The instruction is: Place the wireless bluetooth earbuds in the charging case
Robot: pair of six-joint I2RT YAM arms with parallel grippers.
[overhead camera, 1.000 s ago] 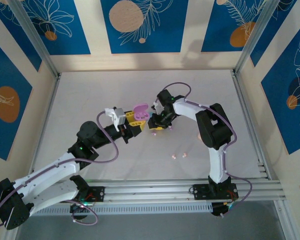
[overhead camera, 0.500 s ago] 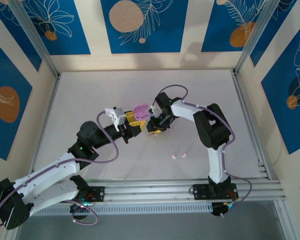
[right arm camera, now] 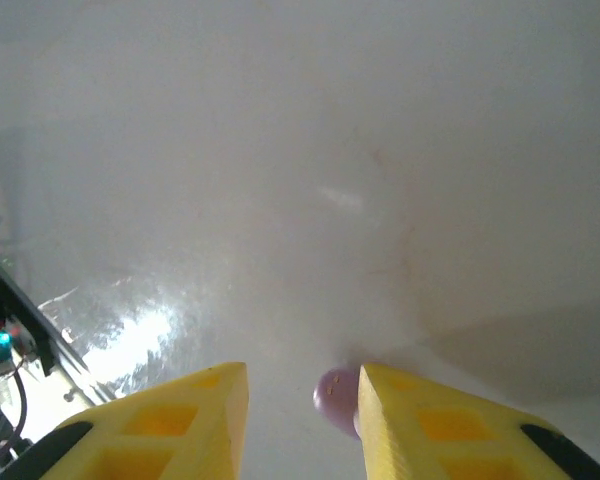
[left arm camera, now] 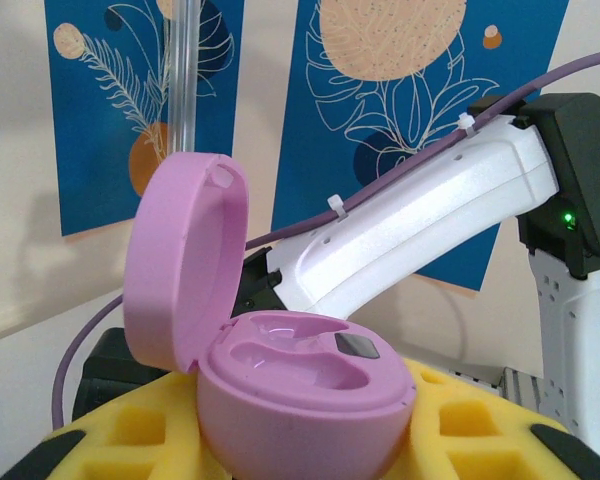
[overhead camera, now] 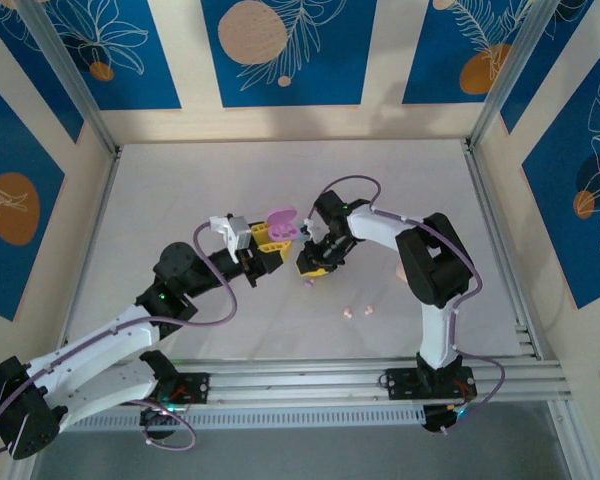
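My left gripper (overhead camera: 270,238) is shut on the lilac charging case (overhead camera: 281,222), held above the table with its lid up. In the left wrist view the case (left arm camera: 300,385) sits between the yellow fingers (left arm camera: 470,430), and both of its wells are empty. My right gripper (overhead camera: 315,264) points down at the table just right of the case. Its jaws stand open (right arm camera: 302,385), and a lilac earbud (right arm camera: 335,398) lies on the table against the inner side of the right finger (right arm camera: 430,425). That earbud (overhead camera: 310,283) also shows just below the gripper.
Two pink earbuds (overhead camera: 348,313) (overhead camera: 368,308) lie on the white table nearer the front, right of centre. Aluminium posts and the patterned walls bound the table; a rail (overhead camera: 310,380) carrying the arm bases runs along the near edge.
The right gripper has shifted a little toward the near edge, its jaws slightly narrower. The left gripper and the case have stayed still.
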